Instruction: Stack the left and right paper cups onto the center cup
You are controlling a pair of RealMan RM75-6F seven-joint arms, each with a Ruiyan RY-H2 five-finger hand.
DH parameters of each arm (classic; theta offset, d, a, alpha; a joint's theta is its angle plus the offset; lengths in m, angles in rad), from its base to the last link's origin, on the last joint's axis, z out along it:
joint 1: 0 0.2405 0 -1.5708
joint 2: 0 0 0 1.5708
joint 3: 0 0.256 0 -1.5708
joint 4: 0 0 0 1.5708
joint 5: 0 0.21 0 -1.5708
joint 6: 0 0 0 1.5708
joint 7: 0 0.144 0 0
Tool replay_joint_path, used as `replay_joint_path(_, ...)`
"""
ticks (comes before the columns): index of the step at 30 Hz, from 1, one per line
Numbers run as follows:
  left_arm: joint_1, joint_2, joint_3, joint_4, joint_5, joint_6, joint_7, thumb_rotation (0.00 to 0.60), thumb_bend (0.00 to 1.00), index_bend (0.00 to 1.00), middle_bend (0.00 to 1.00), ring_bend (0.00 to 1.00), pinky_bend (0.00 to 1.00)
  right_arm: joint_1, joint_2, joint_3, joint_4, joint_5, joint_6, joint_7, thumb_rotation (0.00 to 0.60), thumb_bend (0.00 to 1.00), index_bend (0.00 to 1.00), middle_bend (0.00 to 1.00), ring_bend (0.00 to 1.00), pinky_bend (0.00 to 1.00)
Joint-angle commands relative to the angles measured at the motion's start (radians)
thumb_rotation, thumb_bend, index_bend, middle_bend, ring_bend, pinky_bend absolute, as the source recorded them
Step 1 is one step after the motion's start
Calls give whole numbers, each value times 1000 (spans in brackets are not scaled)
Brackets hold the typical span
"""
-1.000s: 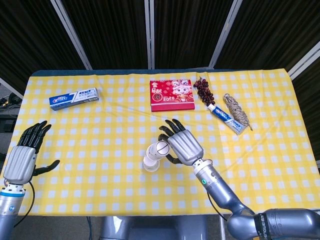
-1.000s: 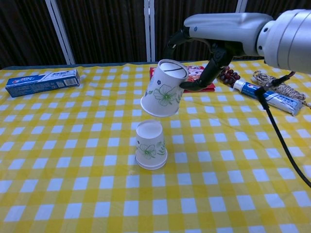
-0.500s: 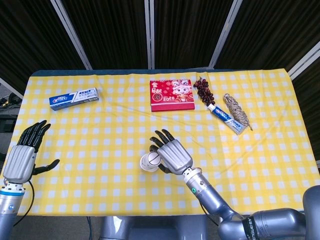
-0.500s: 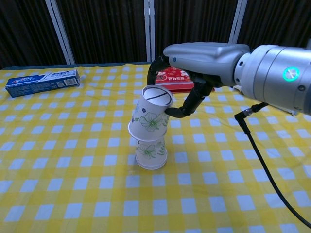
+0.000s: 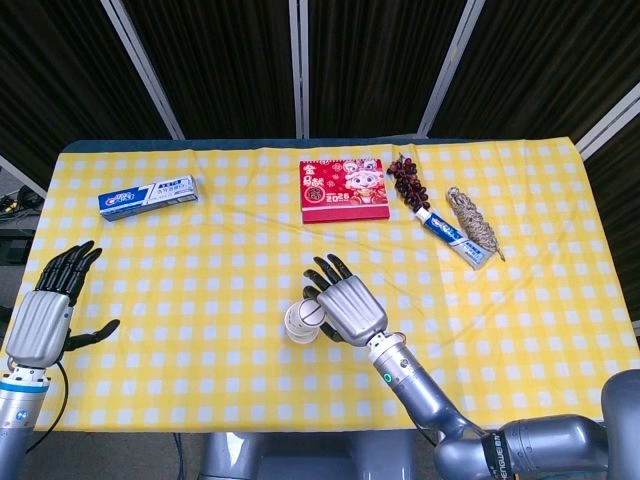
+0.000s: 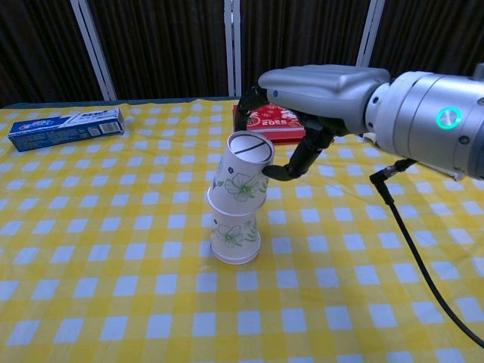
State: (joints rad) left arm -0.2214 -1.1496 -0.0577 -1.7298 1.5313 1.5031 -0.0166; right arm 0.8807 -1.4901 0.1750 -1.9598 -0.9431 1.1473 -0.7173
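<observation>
Right hand (image 6: 302, 98) grasps an upside-down paper cup (image 6: 242, 178) between thumb and fingers (image 6: 249, 102), tilted and seated on top of the center cup (image 6: 234, 234), which stands inverted mid-tabletop (image 6: 91, 287) on the yellow checked cloth. Left hand (image 5: 45, 315) hovers at the near left edge, fingers released and spread, holding nothing. Toothpaste box (image 5: 148, 195) lies far left, red box (image 5: 345, 190) behind the cups.

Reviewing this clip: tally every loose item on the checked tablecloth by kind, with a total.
Paper cups: 2, upper cup tilted on lower cup
Toothpaste box: 1
Toothpaste tube: 1
Red box: 1
Bunch of dark grapes: 1
Twine bundle: 1
Total: 7
</observation>
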Motion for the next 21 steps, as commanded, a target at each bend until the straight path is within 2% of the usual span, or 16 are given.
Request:
replay_joint_path(1,1,0,-1,0,0,-2,1,600,170,34,0,0,61,1,-6,-2,3,-4,0,1,600,314,460,171,0,81)
replay_joint_path(8,6,1,-6,0,-2,1,-3,600,170,34,0,0,61,6,-28,-7,32,0,-1,-4,600,298,453,164,0,81)
replay_joint_path(14,8,2,-9,3,-1,-2,-9,600,170,34,0,0,61,8,-43,-14,49,-1,-4,-7,600,174,374,129,2,58)
replay_joint_path(18,7,2,-12,5,-5,-8,-12,600,170,34,0,0,61,9,-40,-17,43,2,-8,-11,600,148,300,108,2,52)
replay_joint_path(21,8,2,-13,5,-3,-7,-11,600,170,34,0,0,61,8,-39,-16,40,1,-4,-10,600,136,283,102,2,52)
